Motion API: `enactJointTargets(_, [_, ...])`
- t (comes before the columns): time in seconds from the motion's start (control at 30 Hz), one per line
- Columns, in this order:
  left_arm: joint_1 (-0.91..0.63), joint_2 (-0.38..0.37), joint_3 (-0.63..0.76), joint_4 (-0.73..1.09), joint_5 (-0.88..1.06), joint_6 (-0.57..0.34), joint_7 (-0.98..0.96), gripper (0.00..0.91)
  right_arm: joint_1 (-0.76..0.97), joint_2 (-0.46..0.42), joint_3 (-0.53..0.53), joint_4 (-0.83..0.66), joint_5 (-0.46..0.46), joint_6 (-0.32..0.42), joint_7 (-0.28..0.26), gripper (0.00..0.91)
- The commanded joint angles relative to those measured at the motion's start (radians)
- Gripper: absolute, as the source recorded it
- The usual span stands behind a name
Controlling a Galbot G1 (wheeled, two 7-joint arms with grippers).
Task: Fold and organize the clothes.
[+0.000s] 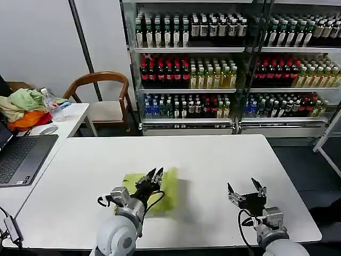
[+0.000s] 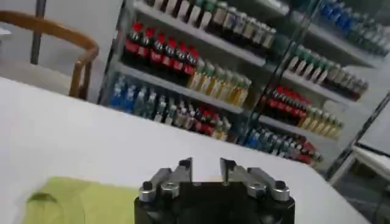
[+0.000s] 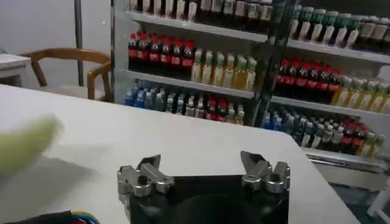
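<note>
Near bench (image 1: 213, 160) edge: folded T-shirt (image 1: 168, 186) under left gripper (image 1: 152, 178), slightly parted, empty; right gripper (image 1: 245, 189) open, idle right. Press flat, square edges.

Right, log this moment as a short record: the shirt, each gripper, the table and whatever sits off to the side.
shirt: lime T-shirt, folded, its right side still in the air and falling, on the near half of the table
table: white table
left gripper: left gripper over the shirt, fingers slightly apart, holding nothing
right gripper: right gripper open above bare table, apart from the shirt
side table: laptop, heap of garments
background: wooden chair, drink shelves
</note>
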Motion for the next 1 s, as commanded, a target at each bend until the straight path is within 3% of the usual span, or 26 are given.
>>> enactJointTargets(0.03, [0.026, 0.107, -0.121, -0.138, 0.028, -0.126, 0.129, 0.907, 0.052, 0.018, -0.051, -0.029, -0.004, 0.001, -0.008, 0.907])
enactJointTargets(0.13, [0.103, 0.232, -0.305, -0.122, 0.076, -0.180, 0.198, 0.907, 0.083, 0.038, -0.119, -0.053, 0.029, 0.000, -0.006, 0.907])
enactJointTargets(0.27, [0.198, 0.271, -0.444, -0.070, 0.119, -0.236, 0.276, 0.907, 0.163, 0.072, -0.241, -0.103, 0.190, -0.054, 0.011, 0.907])
enactJointTargets(0.33, [0.222, 0.270, -0.502, -0.022, 0.195, -0.280, 0.326, 0.907, 0.182, 0.079, -0.267, -0.121, 0.226, -0.065, 0.009, 0.907])
enactJointTargets(0.4, [0.241, 0.270, -0.523, -0.007, 0.230, -0.281, 0.346, 0.907, 0.224, 0.093, -0.317, -0.157, 0.304, -0.079, 0.002, 0.907])
enactJointTargets(0.6, [0.266, 0.243, -0.501, -0.009, 0.287, -0.283, 0.343, 0.907, 0.274, 0.128, -0.410, -0.277, 0.416, -0.083, 0.019, 0.907])
enactJointTargets(1.0, [0.271, 0.205, -0.436, 0.000, 0.327, -0.238, 0.279, 0.907, 0.301, 0.128, -0.437, -0.337, 0.479, -0.083, 0.040, 0.907])
